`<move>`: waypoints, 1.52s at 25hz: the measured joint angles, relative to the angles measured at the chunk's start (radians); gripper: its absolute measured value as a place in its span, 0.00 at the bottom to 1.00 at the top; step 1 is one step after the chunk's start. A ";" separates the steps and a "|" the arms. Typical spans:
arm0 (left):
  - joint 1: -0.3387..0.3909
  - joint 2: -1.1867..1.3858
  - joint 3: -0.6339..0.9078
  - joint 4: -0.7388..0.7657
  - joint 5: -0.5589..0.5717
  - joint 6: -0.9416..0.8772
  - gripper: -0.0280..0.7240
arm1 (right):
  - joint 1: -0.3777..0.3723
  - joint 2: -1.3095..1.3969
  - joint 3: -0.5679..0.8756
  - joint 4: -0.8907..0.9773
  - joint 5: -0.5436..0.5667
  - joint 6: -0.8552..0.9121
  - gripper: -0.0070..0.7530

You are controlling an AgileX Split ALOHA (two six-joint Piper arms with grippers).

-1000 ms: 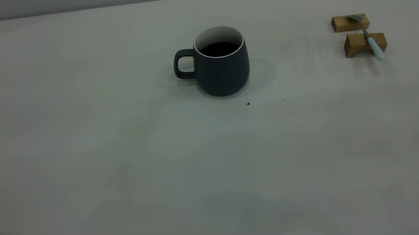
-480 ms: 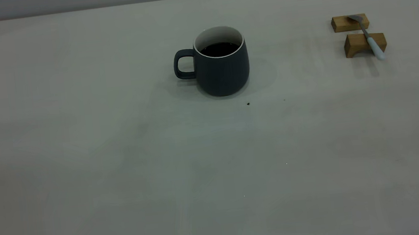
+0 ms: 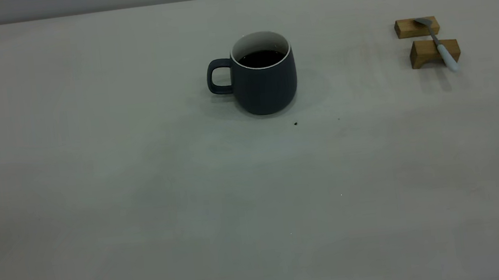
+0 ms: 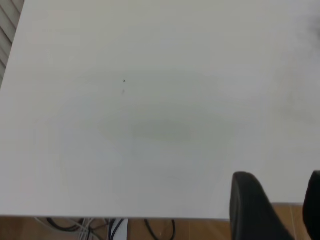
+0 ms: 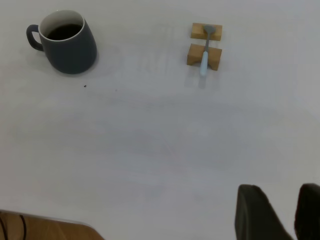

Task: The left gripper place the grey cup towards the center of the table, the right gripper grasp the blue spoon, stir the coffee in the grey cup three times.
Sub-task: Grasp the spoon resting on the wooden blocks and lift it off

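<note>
Going from the left, the faint shadow that lay over the 7 o'clock corner of the table (image 3: 144, 193) a second ago has faded out, which suggests the left arm has pulled back; its own camera shows the left gripper (image 4: 279, 175) over bare table near the edge, fingers spread apart with nothing between them. The cup (image 3: 264, 85) has not shifted across the three outside views: it stands upright a little toward 12 o'clock from the middle of the table, handle pointing to 9 o'clock, with the coffee (image 3: 261, 57) dark and level inside, and a small dark speck (image 3: 295, 123) just off its base at 5 o'clock. So the placing part looks done, and the cup is free of any gripper. Out at 3 o'clock from the cup, well apart from it, the spoon (image 3: 441, 48) is untouched, lying across two wooden blocks (image 3: 426, 53) with its bowl toward 11 o'clock and its pale blue handle hanging past the nearer block toward 5 o'clock. The right gripper (image 5: 278, 187) is out of the outside view; its camera shows it far from both cup and spoon, fingers parted and empty, so the next job is most likely its reach for that overhanging handle
</note>
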 joint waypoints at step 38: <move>0.000 -0.026 0.000 -0.004 0.005 0.002 0.48 | 0.000 0.202 -0.116 0.042 0.011 0.047 0.48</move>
